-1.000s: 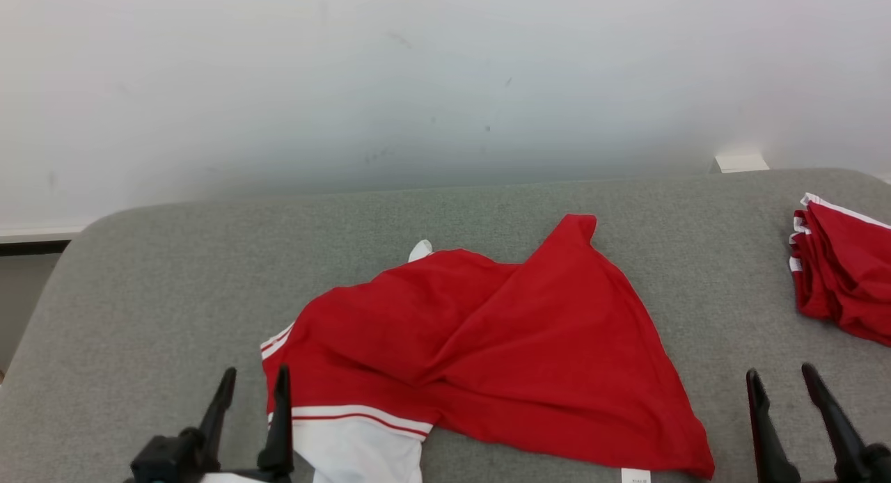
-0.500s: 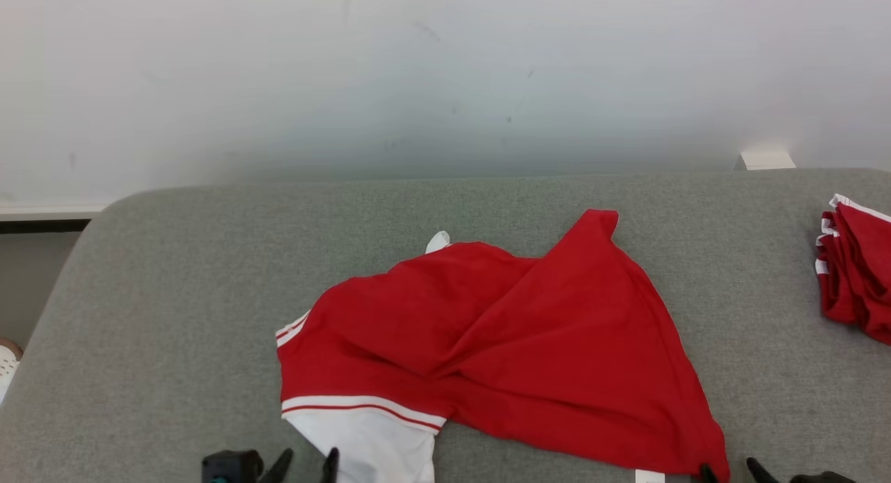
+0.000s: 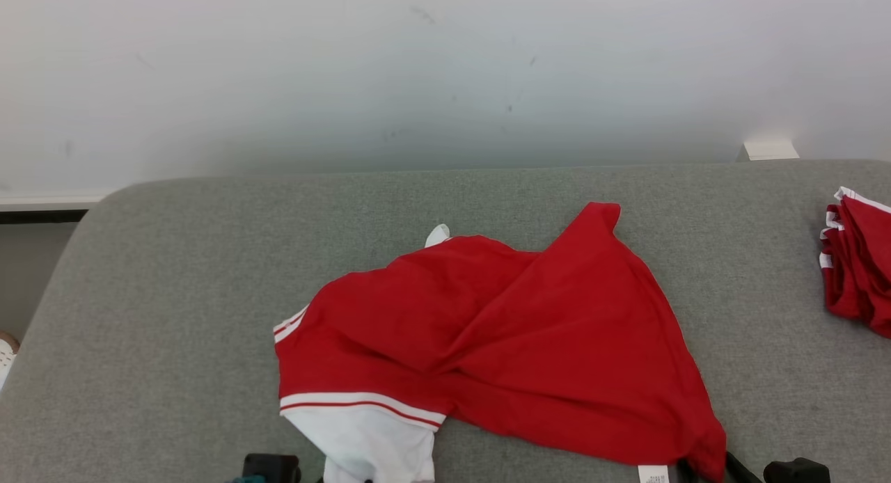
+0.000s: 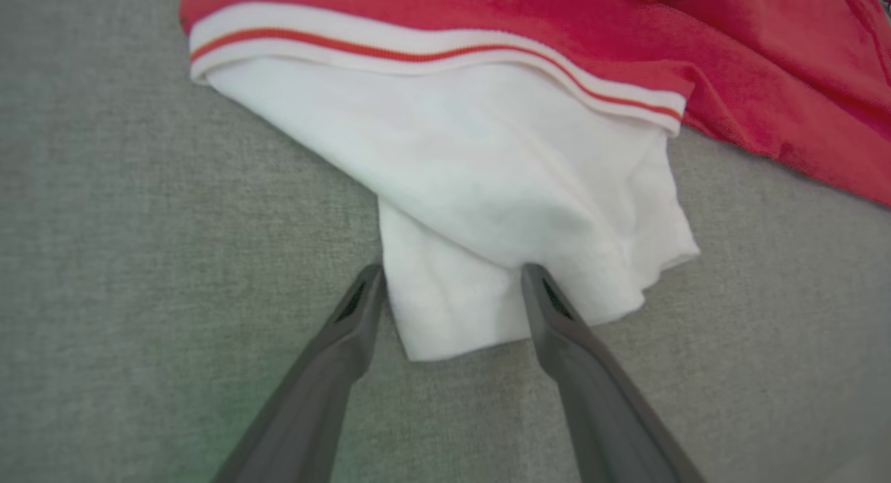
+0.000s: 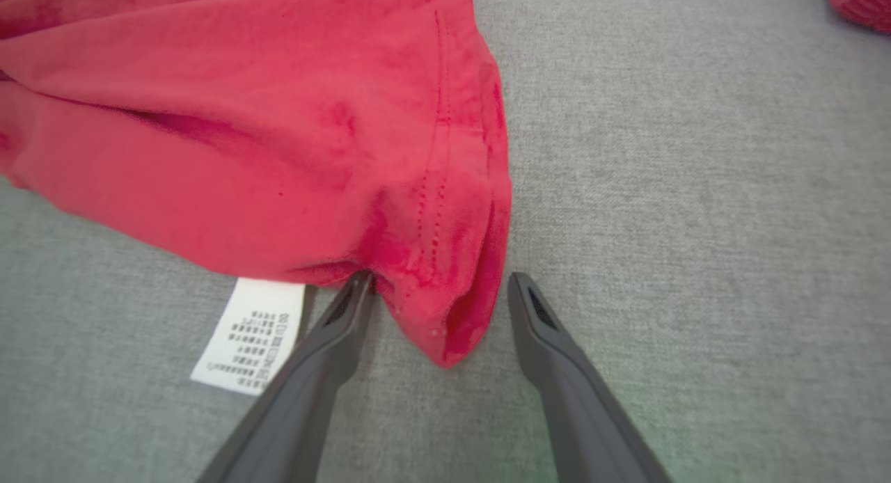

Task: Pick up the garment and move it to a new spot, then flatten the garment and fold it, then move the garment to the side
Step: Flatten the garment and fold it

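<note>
The garment [image 3: 515, 330] is a red shirt with a white, red-striped sleeve [image 3: 362, 434], lying crumpled in the middle of the grey padded surface [image 3: 174, 295]. In the left wrist view my left gripper [image 4: 452, 274] is open, its two fingers straddling the loose end of the white sleeve [image 4: 487, 191], which lies flat on the surface. In the right wrist view my right gripper [image 5: 440, 281] is open astride the red hem corner [image 5: 445, 316], with a white care label [image 5: 254, 333] just left of the fingers.
A pile of other red garments with white trim [image 3: 860, 260] sits at the surface's right edge. A pale wall [image 3: 418, 72] rises behind the rounded far edge. Bare grey surface lies to the left and behind the shirt.
Both grippers have moved inward and low in the head view, the left to the white sleeve, the right to the red hem corner. Both stay open. The camera has shifted slightly.
</note>
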`<state>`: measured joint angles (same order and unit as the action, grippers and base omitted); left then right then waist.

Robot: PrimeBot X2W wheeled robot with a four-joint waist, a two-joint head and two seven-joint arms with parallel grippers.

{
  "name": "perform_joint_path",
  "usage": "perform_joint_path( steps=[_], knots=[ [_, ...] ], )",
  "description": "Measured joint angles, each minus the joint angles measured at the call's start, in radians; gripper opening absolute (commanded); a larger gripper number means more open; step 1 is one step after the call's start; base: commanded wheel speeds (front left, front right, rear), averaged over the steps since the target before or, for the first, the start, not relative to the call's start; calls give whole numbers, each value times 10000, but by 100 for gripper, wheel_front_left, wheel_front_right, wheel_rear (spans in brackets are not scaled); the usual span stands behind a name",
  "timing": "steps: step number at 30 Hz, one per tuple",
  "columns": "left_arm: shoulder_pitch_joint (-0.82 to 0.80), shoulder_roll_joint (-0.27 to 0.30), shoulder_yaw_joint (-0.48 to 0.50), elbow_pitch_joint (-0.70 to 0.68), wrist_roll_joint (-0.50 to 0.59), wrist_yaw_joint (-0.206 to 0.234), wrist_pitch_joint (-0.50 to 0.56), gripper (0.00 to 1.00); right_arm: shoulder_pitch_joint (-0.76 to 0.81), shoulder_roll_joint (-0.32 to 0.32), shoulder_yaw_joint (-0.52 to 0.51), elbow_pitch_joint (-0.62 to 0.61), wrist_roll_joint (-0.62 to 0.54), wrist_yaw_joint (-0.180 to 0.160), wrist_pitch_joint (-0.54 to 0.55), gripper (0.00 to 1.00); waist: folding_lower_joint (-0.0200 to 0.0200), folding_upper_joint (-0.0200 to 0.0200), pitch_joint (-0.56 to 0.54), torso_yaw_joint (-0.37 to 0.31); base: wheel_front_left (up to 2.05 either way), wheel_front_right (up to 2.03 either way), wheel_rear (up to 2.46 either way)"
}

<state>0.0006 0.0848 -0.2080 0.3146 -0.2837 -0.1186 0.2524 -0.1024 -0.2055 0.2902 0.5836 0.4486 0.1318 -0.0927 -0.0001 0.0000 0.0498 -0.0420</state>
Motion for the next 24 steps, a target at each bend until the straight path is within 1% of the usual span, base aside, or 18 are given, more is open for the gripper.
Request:
perform_joint_path(
  steps=[1,2,3,4,5,6,7,8,12,15,19,24],
  knots=[
    [7,-2,-31,-71,-100,0,117,80,-68,8,63,84,90,0,-56,100,0,0,16,5,0,0,0],
    [10,13,-73,-117,-196,0,240,47,-142,19,128,178,151,0,-111,95,0,0,26,9,0,0,0],
    [17,46,-134,-161,-249,-6,343,29,-210,36,192,268,201,0,-146,76,0,0,32,13,0,0,0],
    [42,73,-178,-230,-284,-36,397,0,-257,42,245,332,251,0,-222,48,0,0,38,19,0,0,0],
    [70,79,-213,-280,-318,-42,447,0,-312,44,305,382,316,0,-284,29,0,0,47,24,0,0,0],
    [102,82,-245,-318,-362,-54,477,0,-379,46,370,435,368,0,-407,25,0,0,56,29,0,0,0],
    [119,90,-261,-378,-410,-54,497,0,-419,46,431,479,374,0,-525,2,1,0,55,35,0,0,0],
    [129,113,-236,-460,-441,-56,481,0,-448,63,502,516,412,0,-629,0,1,0,49,41,0,0,0],
    [167,224,-105,-897,-476,-25,244,0,-591,17,660,529,625,0,-1055,0,1,0,26,75,0,0,0],
    [95,378,0,-1223,-372,109,59,0,-617,-98,780,265,907,0,-1269,0,1,0,-12,82,0,0,0],
    [53,462,173,-1659,-389,180,-255,0,-668,-261,807,-449,1223,0,-1459,0,2,0,-42,36,0,0,0],
    [-451,765,523,-2466,-328,240,-930,0,-820,-508,930,-1685,2151,0,-1421,0,2,0,19,-64,0,0,0]
  ],
)
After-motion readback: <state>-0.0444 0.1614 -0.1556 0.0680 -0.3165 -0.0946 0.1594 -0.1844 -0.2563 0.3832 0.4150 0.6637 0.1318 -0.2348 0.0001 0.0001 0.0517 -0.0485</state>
